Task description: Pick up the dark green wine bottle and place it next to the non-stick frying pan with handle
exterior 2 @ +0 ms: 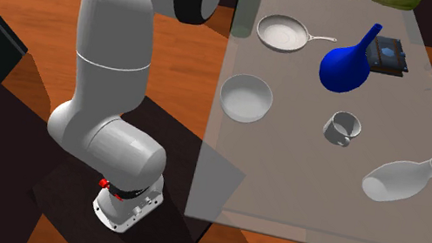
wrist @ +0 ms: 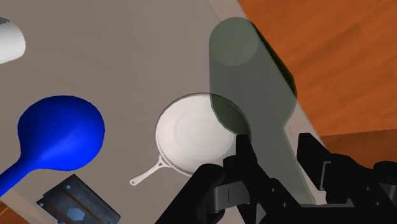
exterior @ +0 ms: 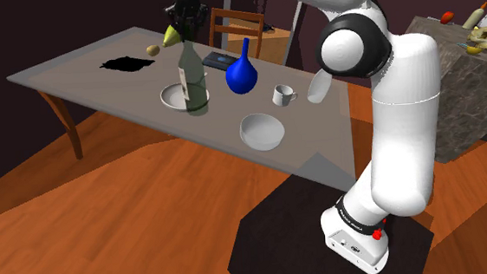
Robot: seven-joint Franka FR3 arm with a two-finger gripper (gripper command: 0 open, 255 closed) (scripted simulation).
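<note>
green-grey see-through bottle (wrist: 249, 89), neck clamped between the gripper (wrist: 278, 151) fingers, hanging by the white frying pan's (wrist: 189, 135) rim.

Pincer (wrist: 277, 149) tight around bottle (wrist: 251, 83) neck

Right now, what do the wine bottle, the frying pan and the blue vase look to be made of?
The wine bottle looks like glass, tinted grey-green: part of the frying pan shows through it. The pan is drawn plain whitish and matte, with faint rings in its base; its material is unclear. The blue vase is opaque with a soft sheen, perhaps glazed ceramic or glass.
</note>
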